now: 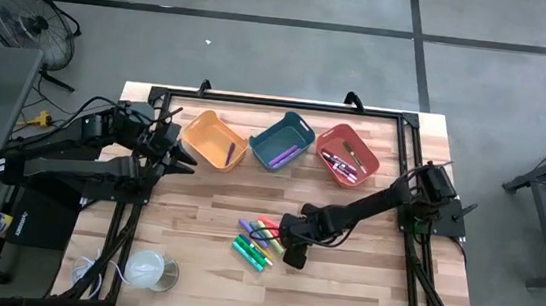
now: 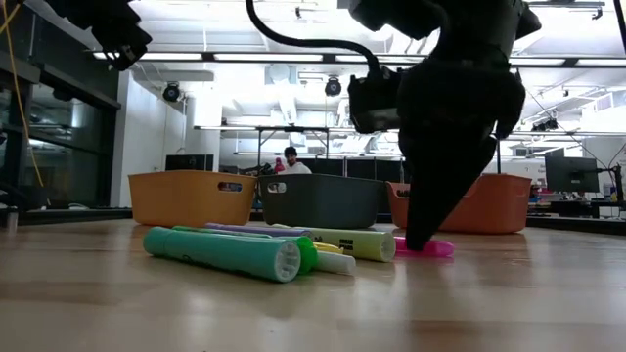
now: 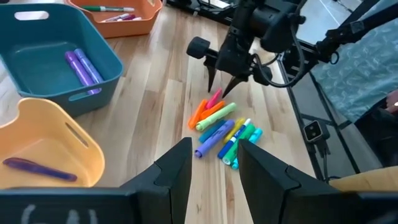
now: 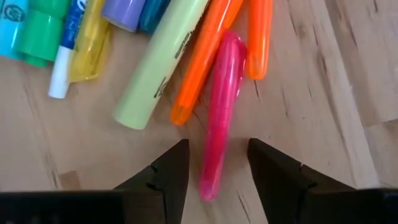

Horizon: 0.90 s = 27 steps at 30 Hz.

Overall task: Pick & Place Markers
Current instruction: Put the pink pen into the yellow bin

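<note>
Both arms show from above: the right gripper (image 1: 292, 258) hangs over the right edge of the loose markers (image 1: 254, 242) in the middle of the table (image 1: 360, 292), while the left gripper (image 1: 185, 158) waits beside the yellow bin (image 1: 216, 140). A teal bin (image 1: 282, 141) and a red bin (image 1: 347, 154) stand next to it, each already holding a few pens. A white cup-like thing (image 1: 146, 268) sits apart near the front.

At table height, fat green pens with ribbed caps lie closest, smooth plastic barrels on pale wood, and the dark right gripper comes down to a point on a pink marker (image 2: 426, 248).

Looking out from the left wrist, the left gripper's fingers (image 3: 177, 168) stand spread and empty, aimed toward the pile.

Past the right wrist, that gripper's fingers (image 4: 168, 171) straddle the glossy pink marker's end, apart and not yet pinching. So a pick is starting, I'd say; next it should close squarely on the round, slippery barrel without nudging the orange marker (image 4: 202, 68) touching it.
</note>
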Tool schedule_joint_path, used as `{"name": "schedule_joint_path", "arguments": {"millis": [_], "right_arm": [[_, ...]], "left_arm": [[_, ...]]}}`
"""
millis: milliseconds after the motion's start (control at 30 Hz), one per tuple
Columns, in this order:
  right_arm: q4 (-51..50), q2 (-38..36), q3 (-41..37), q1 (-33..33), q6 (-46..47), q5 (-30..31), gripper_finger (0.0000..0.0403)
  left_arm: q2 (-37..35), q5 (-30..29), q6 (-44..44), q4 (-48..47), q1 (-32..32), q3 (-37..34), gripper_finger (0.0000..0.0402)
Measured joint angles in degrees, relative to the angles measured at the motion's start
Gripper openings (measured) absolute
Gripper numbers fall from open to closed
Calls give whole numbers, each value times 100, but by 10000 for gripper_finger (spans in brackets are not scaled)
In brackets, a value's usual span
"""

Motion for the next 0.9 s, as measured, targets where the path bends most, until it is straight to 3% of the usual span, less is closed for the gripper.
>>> {"name": "schedule_joint_path", "arguments": {"millis": [600, 733, 900], "right_arm": [[20, 300, 2, 470, -514, 620, 48], [-42, 300, 2, 470, -298, 602, 24], [-143, 300, 7, 470, 264, 609, 23]], "left_arm": [[4, -82, 2, -98, 0, 0, 126], [4, -82, 2, -98, 2, 0, 126], [4, -176, 0, -97, 2, 2, 126]]}}
